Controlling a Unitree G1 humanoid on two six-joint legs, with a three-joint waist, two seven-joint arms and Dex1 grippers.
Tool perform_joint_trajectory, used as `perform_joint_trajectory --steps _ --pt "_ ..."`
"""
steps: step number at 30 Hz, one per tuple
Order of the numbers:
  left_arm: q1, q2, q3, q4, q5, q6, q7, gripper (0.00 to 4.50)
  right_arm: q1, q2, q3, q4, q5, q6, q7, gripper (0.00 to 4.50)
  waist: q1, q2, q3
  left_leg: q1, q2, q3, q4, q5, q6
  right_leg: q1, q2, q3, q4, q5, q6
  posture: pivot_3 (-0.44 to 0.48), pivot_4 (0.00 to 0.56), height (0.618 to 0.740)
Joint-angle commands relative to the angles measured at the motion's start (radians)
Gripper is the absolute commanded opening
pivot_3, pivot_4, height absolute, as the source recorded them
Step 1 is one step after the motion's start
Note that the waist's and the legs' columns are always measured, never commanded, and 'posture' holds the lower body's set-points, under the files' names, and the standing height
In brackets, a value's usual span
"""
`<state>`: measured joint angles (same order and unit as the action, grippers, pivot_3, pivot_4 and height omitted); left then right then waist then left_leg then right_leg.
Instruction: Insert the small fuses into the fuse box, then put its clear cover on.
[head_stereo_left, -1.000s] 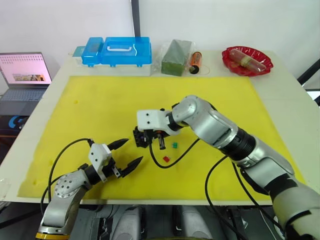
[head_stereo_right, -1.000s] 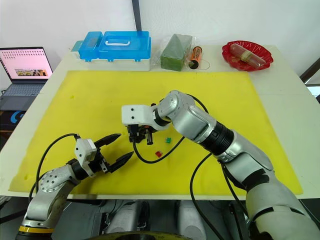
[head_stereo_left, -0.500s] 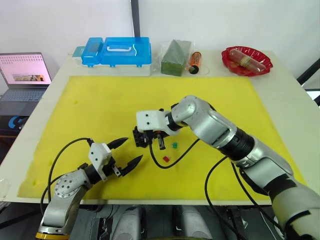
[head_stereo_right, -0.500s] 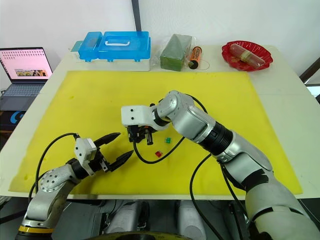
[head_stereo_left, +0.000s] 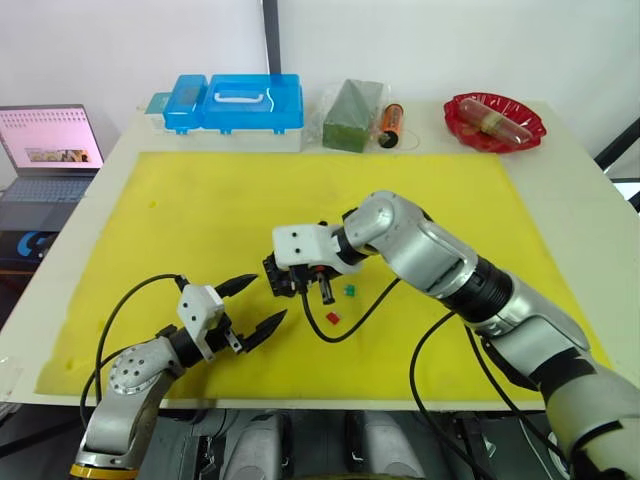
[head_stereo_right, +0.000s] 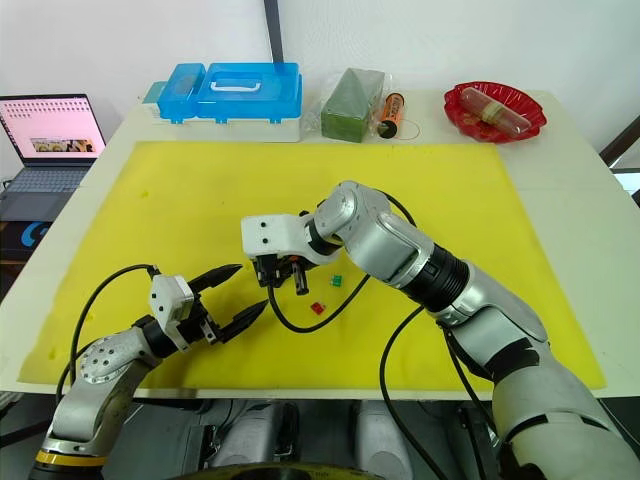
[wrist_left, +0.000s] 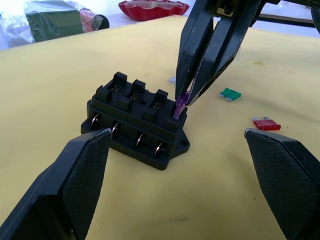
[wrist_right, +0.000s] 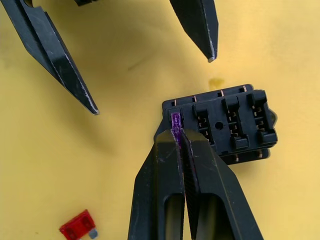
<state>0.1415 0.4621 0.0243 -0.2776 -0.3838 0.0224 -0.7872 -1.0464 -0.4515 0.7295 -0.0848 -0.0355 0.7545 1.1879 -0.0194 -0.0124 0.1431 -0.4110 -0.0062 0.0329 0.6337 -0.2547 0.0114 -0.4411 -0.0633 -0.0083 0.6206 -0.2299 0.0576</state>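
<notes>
right claw (wrist_right: 176, 131) pinching purple fuse (wrist_left: 179, 106), fuse box (wrist_left: 135, 120) slot

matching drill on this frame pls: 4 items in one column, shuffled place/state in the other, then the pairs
Items
1. purple fuse
2. green fuse
3. red fuse
4. left gripper

States
A. open, holding nothing, near the fuse box
B. loose on the yellow mat, nearest the front edge
C. pinched in the right gripper, at the box's end slot
D. loose on the mat, behind and right of the red fuse

Pairs: 1-C, 2-D, 3-B, 4-A
</notes>
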Motion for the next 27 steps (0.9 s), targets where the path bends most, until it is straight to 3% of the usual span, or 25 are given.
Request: perform_joint_trajectory --steps 1,27 --pt "-0.007 0.009 0.020 -0.049 -0.020 0.006 0.003 4.50 -0.040 0.000 -0.029 0.000 -0.011 -0.031 0.010 0.01 0.000 0.000 0.000 0.000 0.000 0.000 0.000 0.000 0.000 0.000 0.000 0.000 0.000 0.000 0.000 0.000 0.150 0.740" --pt "0.018 -0.002 0.007 -0.070 -0.003 0.004 0.019 4.50 -0.059 0.028 -0.030 0.085 -0.037 -0.140 0.045 0.01 0.000 0.000 0.000 0.000 0.000 0.000 0.000 0.000 0.000 0.000 0.000 0.000 0.001 0.000 0.001 0.000 0.150 0.740"
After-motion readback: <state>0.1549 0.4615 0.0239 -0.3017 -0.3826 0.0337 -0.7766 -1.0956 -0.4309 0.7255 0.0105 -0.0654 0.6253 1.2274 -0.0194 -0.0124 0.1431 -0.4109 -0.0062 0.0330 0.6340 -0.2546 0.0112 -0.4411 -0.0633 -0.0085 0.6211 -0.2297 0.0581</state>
